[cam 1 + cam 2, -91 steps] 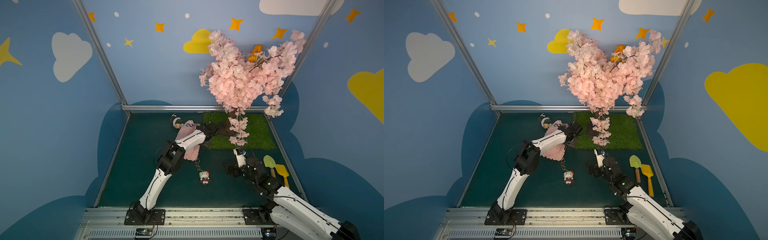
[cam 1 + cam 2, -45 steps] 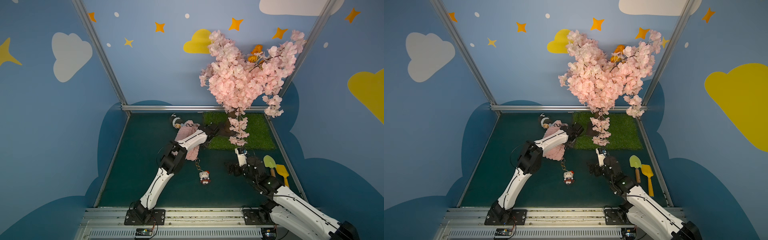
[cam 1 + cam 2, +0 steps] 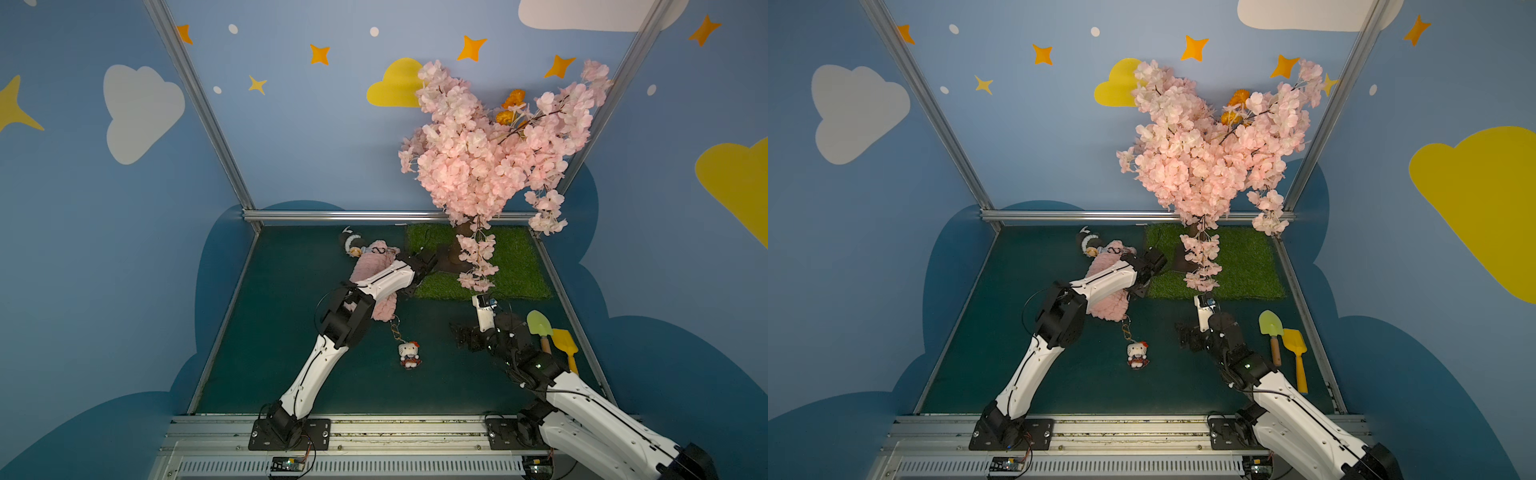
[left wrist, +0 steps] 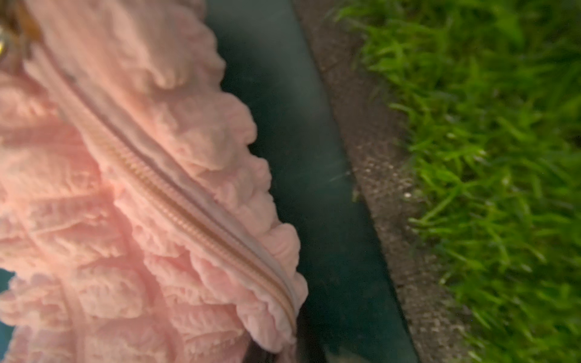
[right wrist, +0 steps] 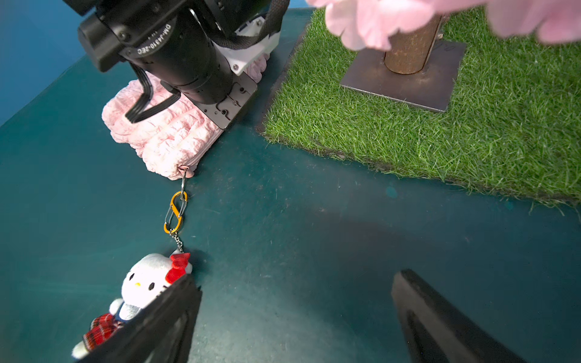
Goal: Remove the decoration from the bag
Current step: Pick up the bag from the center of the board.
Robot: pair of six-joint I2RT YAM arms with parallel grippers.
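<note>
Since a second ago my left gripper (image 3: 1139,289) has closed, jaws together on what looks like the bag's (image 5: 163,138) zipper edge, anchoring it beside the grass (image 5: 408,125). My right gripper (image 5: 295,283) hangs wide apart near the charm (image 5: 147,283), which is clipped to the bag's corner, ready to unclip it.

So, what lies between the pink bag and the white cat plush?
An orange carabiner and a short bead chain join the bag to the plush; the right wrist view shows it best.

Pink bag (image 5: 163,138); white cat charm (image 5: 144,283) (red tartan skirt); orange clip (image 5: 176,212).
</note>
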